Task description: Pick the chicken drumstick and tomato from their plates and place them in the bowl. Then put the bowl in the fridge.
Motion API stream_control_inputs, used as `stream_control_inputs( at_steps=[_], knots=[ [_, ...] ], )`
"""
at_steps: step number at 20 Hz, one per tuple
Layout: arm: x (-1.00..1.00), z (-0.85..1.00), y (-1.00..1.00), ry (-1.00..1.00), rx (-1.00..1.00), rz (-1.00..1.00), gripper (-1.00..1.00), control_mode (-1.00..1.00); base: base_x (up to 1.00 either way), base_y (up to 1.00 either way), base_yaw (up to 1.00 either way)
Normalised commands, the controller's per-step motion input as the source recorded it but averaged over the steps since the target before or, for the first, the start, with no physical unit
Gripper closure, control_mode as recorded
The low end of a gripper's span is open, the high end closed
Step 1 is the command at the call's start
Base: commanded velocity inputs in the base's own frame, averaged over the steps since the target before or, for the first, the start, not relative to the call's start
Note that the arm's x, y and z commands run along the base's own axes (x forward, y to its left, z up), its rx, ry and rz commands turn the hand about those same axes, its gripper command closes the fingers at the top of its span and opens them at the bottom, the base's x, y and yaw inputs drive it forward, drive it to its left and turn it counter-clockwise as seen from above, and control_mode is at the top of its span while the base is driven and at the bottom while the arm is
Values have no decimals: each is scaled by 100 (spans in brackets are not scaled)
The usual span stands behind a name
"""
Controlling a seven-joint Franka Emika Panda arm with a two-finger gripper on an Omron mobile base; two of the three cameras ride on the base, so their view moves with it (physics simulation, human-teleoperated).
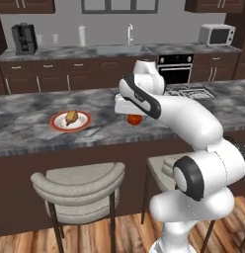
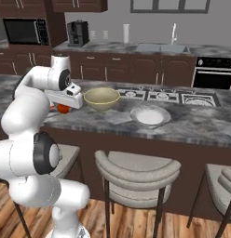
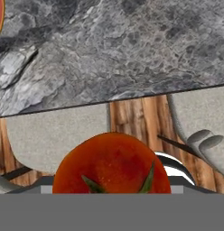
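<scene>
Stretching across the kitchen island, a grey marbled worktop [image 1: 25, 128] carrying everything in play. Stopping short of its near edge, the white arm, with the gripper [image 1: 134, 117] hanging above the stools and floor. Sitting empty near the cooktop, the tan bowl [image 2: 102, 98], with the white-grey plate [image 2: 149, 115] bare just beside it. Resting well apart from the arm, the red-rimmed plate [image 1: 70, 121], with the chicken drumstick [image 1: 71, 116] lying on it, not yet collected. Filling the lower hand view, the tomato [image 3: 111, 164], apparently lifted clear of the stone and carried between the jaws, standing wide around it, the fingertips themselves showing at both sides of the fruit. Judging by this: tomato off its plate but not yet bowled, drumstick untouched, bowl's trip to the fridge wholly outstanding.
</scene>
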Motion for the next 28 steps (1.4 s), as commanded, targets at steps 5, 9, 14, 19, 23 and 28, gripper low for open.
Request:
stream_control_inputs(
  at_steps=[5,9,14,19,23,28],
  knots=[
    [0,0,0,0,0,0,100,100,28,32,0],
    [0,0,0,0,0,0,100,100,30,38,0],
    [0,0,0,0,0,0,100,100,42,32,0],
    [0,0,0,0,0,0,100,100,52,17,2],
    [0,0,0,0,0,0,100,100,55,12,3],
    [0,0,0,0,0,0,100,100,43,8,2]
  ],
)
